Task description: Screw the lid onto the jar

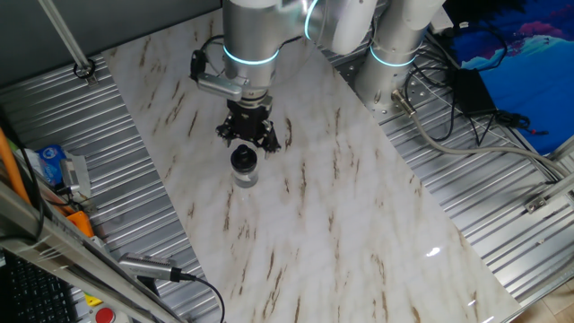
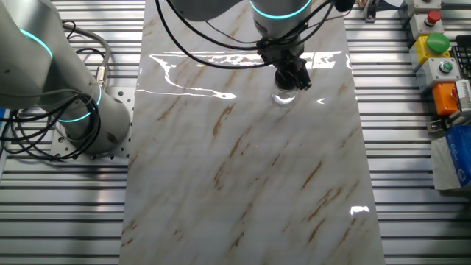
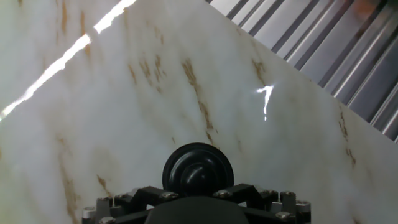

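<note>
At upper centre of the marble table [image 1: 359, 224], the gripper [image 1: 248, 142] hangs just above the black lid [image 1: 244, 159] on the barely visible jar [image 1: 246, 177], its jaws spread wide open.

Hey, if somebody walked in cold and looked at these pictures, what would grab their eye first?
Probably the arm's glowing cyan ring above the gripper, which hangs just over the lid, a round black cap sitting on the jar near the far end of the marble-patterned table. In the hand view the lid with its raised knob fills the bottom centre. Whether the fingers touch it is unclear.
</note>
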Robot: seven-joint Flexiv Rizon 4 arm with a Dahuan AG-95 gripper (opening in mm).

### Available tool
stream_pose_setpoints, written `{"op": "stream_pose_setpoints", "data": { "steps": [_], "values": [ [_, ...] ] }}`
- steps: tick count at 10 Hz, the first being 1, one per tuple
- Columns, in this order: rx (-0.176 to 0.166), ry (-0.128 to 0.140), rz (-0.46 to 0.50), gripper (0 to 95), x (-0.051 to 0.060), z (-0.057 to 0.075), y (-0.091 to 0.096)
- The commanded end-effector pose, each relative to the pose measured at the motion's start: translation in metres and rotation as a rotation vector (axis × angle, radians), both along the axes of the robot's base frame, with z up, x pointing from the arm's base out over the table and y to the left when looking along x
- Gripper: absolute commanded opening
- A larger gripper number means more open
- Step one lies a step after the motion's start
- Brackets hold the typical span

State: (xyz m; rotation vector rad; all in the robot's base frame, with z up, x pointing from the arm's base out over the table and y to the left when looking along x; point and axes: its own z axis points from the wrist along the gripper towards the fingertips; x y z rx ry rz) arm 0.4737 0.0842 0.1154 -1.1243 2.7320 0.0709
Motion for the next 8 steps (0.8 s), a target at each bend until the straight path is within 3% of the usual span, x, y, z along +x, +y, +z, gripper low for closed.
{"op": "stream_pose_setpoints", "data": {
  "steps": [1, 7, 8],
  "values": [
    [-0.003, 0.003, 0.015, 95.0, -0.002, 0.007, 0.001],
    [-0.017, 0.02, 0.041, 95.0, -0.007, 0.027, -0.001],
    [-0.028, 0.032, 0.05, 76.0, -0.007, 0.032, 0.0]
  ]
}}
